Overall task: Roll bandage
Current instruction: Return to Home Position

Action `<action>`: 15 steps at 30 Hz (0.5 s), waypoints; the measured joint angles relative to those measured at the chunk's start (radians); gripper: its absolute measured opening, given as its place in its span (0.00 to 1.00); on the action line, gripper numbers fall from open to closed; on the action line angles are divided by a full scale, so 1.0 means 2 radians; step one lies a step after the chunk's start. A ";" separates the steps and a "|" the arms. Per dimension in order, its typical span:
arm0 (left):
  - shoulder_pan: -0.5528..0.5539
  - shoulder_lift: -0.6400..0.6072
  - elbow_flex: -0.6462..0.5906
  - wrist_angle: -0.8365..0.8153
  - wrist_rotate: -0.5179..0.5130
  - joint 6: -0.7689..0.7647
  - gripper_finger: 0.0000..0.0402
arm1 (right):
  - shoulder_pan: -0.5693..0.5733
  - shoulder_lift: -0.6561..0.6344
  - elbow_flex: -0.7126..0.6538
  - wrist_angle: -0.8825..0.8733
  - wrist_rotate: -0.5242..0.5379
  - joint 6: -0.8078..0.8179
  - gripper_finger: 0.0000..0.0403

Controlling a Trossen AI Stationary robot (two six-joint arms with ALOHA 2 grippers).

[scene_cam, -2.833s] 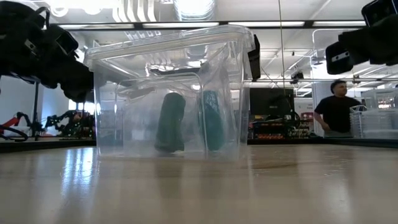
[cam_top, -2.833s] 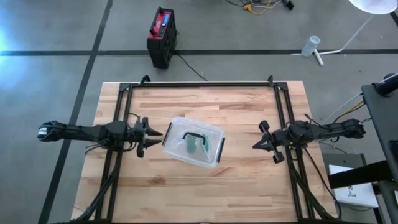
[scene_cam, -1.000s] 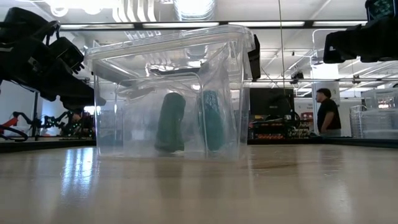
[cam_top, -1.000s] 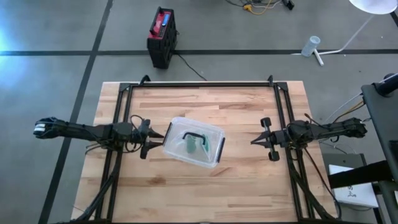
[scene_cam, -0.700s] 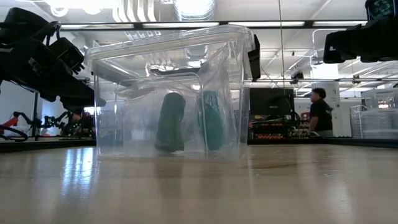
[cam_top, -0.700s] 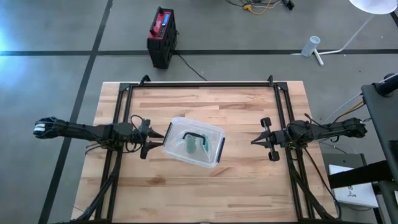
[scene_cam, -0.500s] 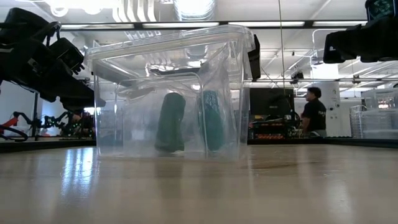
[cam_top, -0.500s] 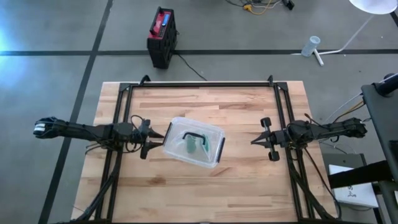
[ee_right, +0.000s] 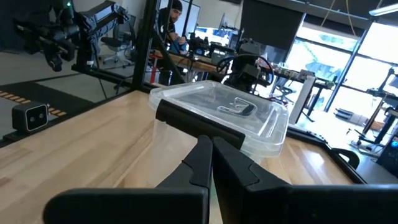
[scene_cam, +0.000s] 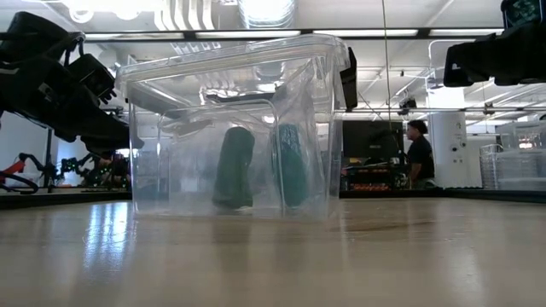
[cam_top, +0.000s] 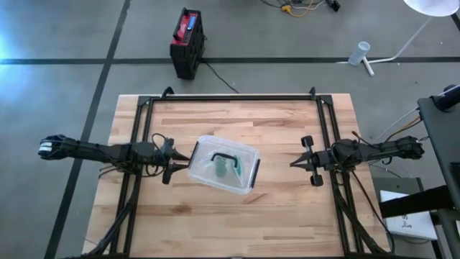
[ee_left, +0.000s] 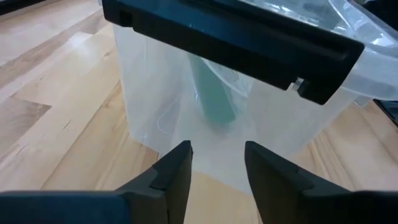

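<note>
The left gripper (cam_top: 177, 160) hangs just off the left end of the transparent bin (cam_top: 244, 150), close to it but not touching, and faces the black latch (ee_left: 230, 43) on that end. Its fingers (ee_left: 177, 171) stand a modest way apart, and there is nothing between them.

The bin sits on the wooden desk (cam_top: 280, 216), turned a little askew to the desk's edges. Its lid (ee_right: 217, 102) is on, with a dark handle (cam_top: 224, 157) across the top and a dark latch at each end. Through the clear wall you can see the dark green bandage roll (scene_cam: 234, 168) standing upright inside. A teal roll (scene_cam: 290, 166) stands just beside it, on the side nearer the bin's right end.

The right gripper (cam_top: 295, 164) hangs well apart from the bin's right end, with bare desk between them, and points at the bin. Its fingers (ee_right: 202, 155) are pressed together and hold nothing.

Past the bin's right end, far back in the room, a person (scene_cam: 418, 153) stands behind the desk.
</note>
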 joint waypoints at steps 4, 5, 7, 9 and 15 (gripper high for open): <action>0.000 0.003 0.000 0.000 0.000 0.000 0.34 | 0.000 0.000 0.000 0.000 0.000 0.000 0.02; 0.000 0.003 0.000 0.000 0.000 0.000 0.34 | 0.000 0.000 0.000 0.000 0.000 0.000 0.02; 0.000 0.005 0.000 0.000 0.000 0.000 0.34 | 0.000 0.000 0.000 0.000 0.000 0.000 0.02; 0.000 0.005 0.000 0.000 0.000 0.000 0.33 | 0.000 0.000 0.000 0.000 0.000 0.000 0.02; 0.000 0.005 0.000 0.000 0.000 0.000 0.31 | 0.000 0.000 0.000 0.000 0.000 0.000 0.02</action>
